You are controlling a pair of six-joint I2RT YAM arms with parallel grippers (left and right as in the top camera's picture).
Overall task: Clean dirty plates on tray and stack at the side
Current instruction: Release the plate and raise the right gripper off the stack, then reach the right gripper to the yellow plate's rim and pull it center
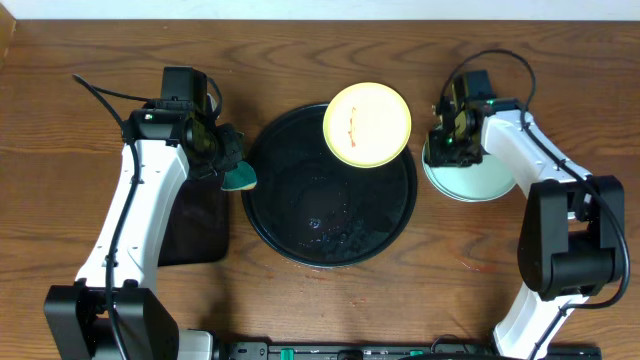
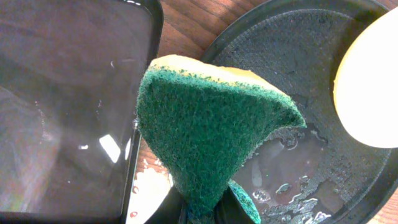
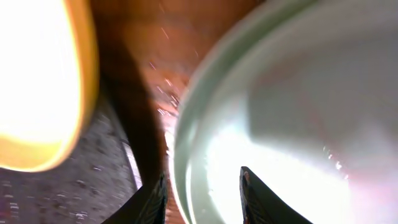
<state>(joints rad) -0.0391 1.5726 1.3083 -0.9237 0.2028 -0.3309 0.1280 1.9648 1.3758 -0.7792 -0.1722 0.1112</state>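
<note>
A pale yellow plate (image 1: 367, 123) with a red smear lies over the far right rim of the round black tray (image 1: 262, 225), whose floor is wet. A light mint plate (image 1: 480, 180) sits on the table right of the tray. My right gripper (image 1: 447, 150) is at that plate's left edge. In the right wrist view the right gripper (image 3: 202, 175) is open, its jaws straddling the mint plate's (image 3: 298, 93) rim, with the yellow plate (image 3: 37, 81) to the left. My left gripper (image 1: 228, 165) is shut on a green-and-yellow sponge (image 2: 211, 124) at the tray's (image 2: 323, 37) left edge.
A smaller rectangular black tray (image 1: 195, 230) lies under my left arm, left of the round tray, and also shows as the rectangular tray (image 2: 62, 93) in the left wrist view. Water drops lie on the wood between the two trays. Arm cables hang behind both wrists.
</note>
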